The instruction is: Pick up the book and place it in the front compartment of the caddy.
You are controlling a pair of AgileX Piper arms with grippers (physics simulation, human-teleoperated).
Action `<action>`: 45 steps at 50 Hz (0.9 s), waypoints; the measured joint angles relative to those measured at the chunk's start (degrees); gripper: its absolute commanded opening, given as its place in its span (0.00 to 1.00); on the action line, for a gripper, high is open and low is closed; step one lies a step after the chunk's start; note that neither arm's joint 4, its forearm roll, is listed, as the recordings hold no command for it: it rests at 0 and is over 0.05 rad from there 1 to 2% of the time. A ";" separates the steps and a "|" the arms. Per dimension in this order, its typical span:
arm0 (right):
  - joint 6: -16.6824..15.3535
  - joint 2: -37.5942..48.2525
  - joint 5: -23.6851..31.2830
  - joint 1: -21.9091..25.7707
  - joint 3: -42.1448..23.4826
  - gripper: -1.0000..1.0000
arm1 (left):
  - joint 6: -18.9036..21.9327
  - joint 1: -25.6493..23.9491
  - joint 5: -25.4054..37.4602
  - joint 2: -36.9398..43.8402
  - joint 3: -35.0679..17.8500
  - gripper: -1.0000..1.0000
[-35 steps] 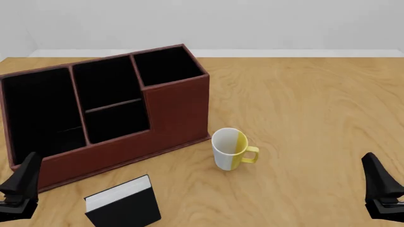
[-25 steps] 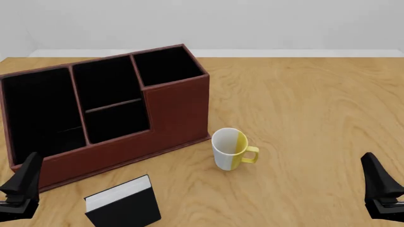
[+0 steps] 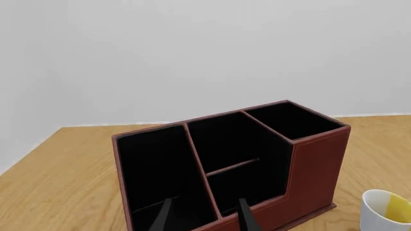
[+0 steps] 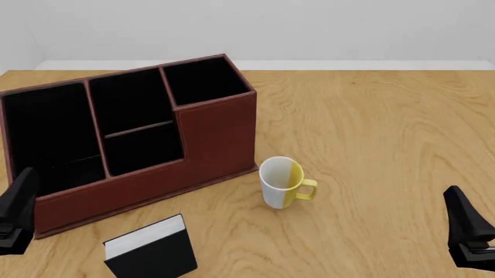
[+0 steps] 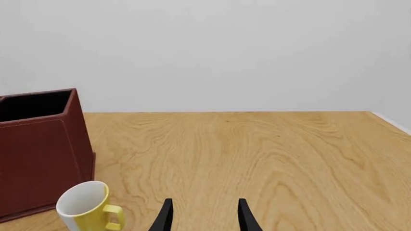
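Standing on its edge on the wooden table (image 4: 386, 116), the book (image 4: 155, 252) sits at about 7 o'clock in the front view, black cover facing the camera, white page edge on top, just in front of the caddy (image 4: 217, 136) and apart from it. Caddy stands at 10 o'clock, reddish-brown outside, black inside, several compartments, low front wall toward the arms; every compartment that shows holds nothing. White-and-yellow mug (image 4: 284, 183) stands upright near centre, just beside the caddy's right corner, handle toward 3 o'clock. Left gripper (image 3: 203, 217) is at 8 o'clock by the frame edge, left of the book, fingers apart, nothing between them; its wrist camera faces the caddy's open compartments. Right gripper (image 5: 203, 216) is at 4 o'clock, well apart from the mug, fingers apart over bare table, holding nothing.
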 measured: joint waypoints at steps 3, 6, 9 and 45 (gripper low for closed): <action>0.12 -0.02 0.00 -0.02 -0.03 1.00 | -0.60 -0.52 0.52 2.31 -2.49 1.00; 0.27 -0.04 0.00 -0.04 -0.07 1.00 | -1.13 -1.24 1.47 4.75 -5.19 1.00; 0.41 -0.06 -0.03 -0.06 -0.10 1.00 | -1.50 -2.05 2.89 6.88 -8.07 1.00; -0.31 -0.12 -0.65 0.46 -0.15 1.00 | 4.95 -30.18 44.58 33.42 -51.80 1.00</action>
